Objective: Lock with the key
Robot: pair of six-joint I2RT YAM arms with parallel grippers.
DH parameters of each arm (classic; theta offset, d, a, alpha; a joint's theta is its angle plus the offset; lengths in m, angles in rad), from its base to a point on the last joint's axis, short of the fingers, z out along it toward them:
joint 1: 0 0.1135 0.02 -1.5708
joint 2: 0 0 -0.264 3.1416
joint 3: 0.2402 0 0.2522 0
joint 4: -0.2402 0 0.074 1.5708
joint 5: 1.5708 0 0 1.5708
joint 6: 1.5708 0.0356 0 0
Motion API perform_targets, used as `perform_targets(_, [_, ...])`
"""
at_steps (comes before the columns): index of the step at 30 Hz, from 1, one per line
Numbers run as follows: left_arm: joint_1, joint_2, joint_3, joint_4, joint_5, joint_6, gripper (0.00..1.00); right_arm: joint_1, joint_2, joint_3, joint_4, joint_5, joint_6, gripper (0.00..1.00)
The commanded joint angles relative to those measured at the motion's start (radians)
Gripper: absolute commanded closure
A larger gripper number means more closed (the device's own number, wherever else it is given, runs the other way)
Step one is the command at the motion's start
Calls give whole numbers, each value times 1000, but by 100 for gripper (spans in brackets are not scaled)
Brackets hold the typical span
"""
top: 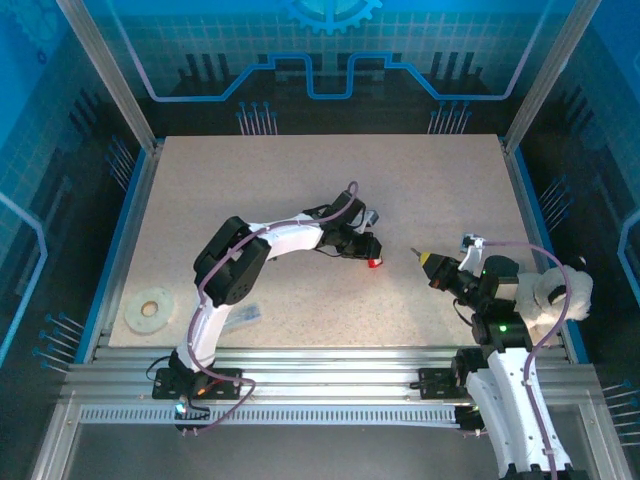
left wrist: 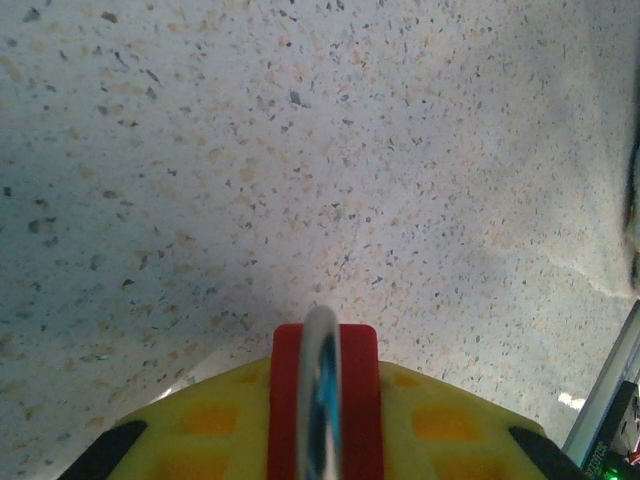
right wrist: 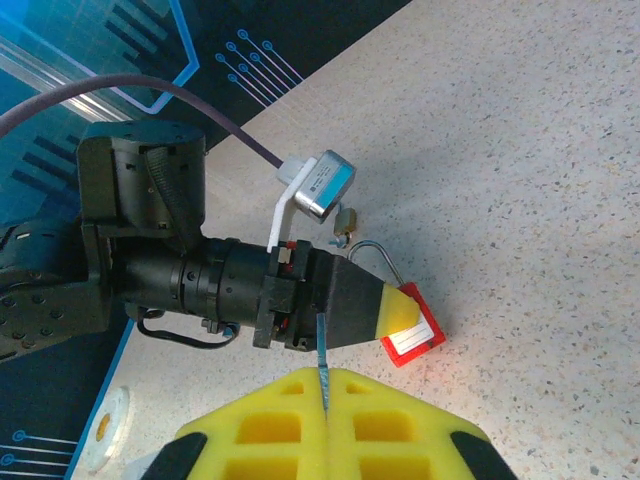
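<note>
At the near left edge of the table (top: 300, 180) lies a white tape roll (top: 150, 308). On the right side, the right gripper (right wrist: 325, 385) is pressed closed on the key (right wrist: 321, 350). Only a thin teal strip shows between the yellow pads, so probably it is seen edge-on. It points toward the red padlock (right wrist: 412, 333) without touching it. The left gripper (right wrist: 398, 308) pinches this padlock by the body near the table's middle, with its jaws only a little apart. Just beyond the silver shackle (right wrist: 375, 255) is a small brass padlock (right wrist: 345, 222).
</note>
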Motion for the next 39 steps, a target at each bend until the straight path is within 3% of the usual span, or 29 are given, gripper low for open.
perform_targets(1, [-7,20,36,-47,29,34,99,-17,-12,-15,22,-20,13,100])
perform_targets(4, [-7,25,39,-54,27,38,90,-17,-12,-18,23,-22,15,100])
perform_targets(26, [-7,33,63,-97,26,64,75,-19,-18,-21,23,-29,16,100])
perform_targets(39, [-7,35,138,-187,-4,117,57,-21,-18,-25,26,-34,18,100])
